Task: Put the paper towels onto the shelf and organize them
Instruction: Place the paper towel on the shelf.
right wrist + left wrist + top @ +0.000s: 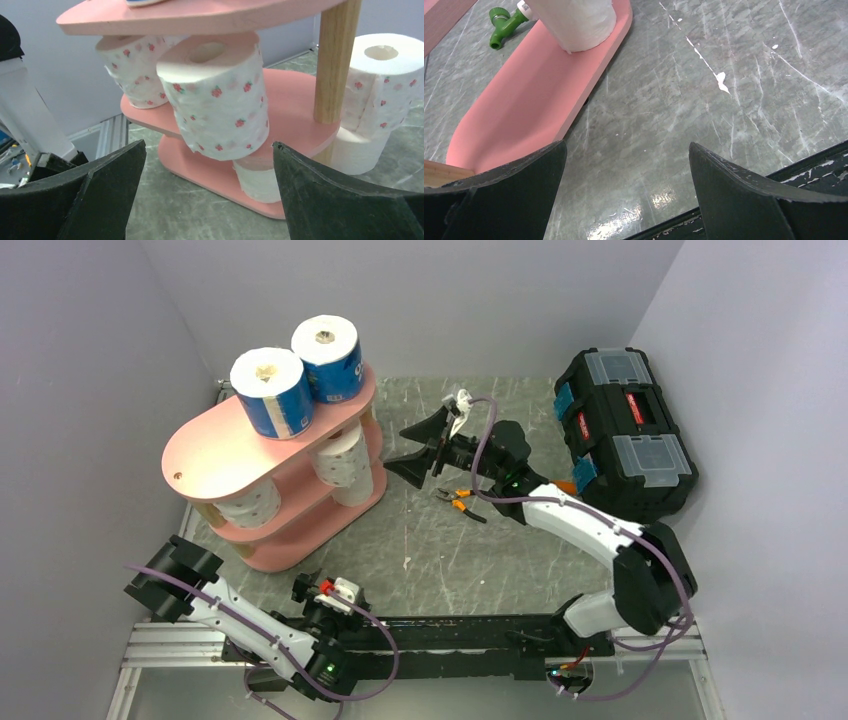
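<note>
Rolls appear shelved: two blue-wrapped rolls stand upright on the top board of the shelf, speckled rolls sit on the middle tier and plain white rolls on the bottom one. The right gripper faces the nearest speckled roll, apart from it, jaws wide and holding nothing. The left gripper hangs low over the surface beside the bottom board, jaws likewise wide and empty. Judgement: rolls are light, soft and easily crushed. Bare paper should grip well, wrappers less so. Best hold is across the round side at mid-height, squeezed gently. The nearest speckled roll seems to lean, so straightening looks advisable.
</note>
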### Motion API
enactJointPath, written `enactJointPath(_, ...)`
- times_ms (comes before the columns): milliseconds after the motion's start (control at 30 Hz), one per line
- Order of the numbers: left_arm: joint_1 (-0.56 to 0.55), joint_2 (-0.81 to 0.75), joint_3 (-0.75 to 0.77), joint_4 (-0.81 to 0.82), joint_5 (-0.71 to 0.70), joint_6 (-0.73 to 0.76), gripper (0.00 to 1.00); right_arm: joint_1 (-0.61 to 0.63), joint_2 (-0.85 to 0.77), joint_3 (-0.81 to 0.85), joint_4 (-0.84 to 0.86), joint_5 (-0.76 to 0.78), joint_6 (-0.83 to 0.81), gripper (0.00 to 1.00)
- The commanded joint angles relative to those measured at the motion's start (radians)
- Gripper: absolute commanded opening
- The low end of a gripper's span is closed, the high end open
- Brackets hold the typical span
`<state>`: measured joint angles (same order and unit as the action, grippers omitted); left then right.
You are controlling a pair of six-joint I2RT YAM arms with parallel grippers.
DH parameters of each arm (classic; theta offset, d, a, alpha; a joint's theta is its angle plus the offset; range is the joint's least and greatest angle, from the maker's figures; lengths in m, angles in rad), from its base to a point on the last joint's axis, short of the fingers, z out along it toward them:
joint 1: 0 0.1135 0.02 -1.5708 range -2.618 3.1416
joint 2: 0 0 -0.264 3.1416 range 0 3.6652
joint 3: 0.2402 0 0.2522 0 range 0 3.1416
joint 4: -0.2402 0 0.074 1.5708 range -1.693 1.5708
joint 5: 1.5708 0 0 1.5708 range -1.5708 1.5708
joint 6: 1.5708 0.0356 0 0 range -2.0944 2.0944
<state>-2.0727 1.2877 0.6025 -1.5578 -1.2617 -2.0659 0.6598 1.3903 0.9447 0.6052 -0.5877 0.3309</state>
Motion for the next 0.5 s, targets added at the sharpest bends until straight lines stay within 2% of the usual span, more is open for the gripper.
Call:
enactJointPath(0,-0.012,-0.007,0.013,-0.017,-0.005,-0.241,0.99,-0.026,0.054,-0.023,0.276,-0.149,0.048,1.00)
enactJointPath(267,-0.011,-0.009,0.006,-0.018,0.007,-0.259,0.99,-0.025,0.150,0.028,0.340,-0.188,0.074,0.99)
enactJointPath(467,-0.011,0.005,0.015,-0.018,0.024,-0.261,0.99,-0.012,0.241,0.117,0.291,-0.209,0.069,0.92)
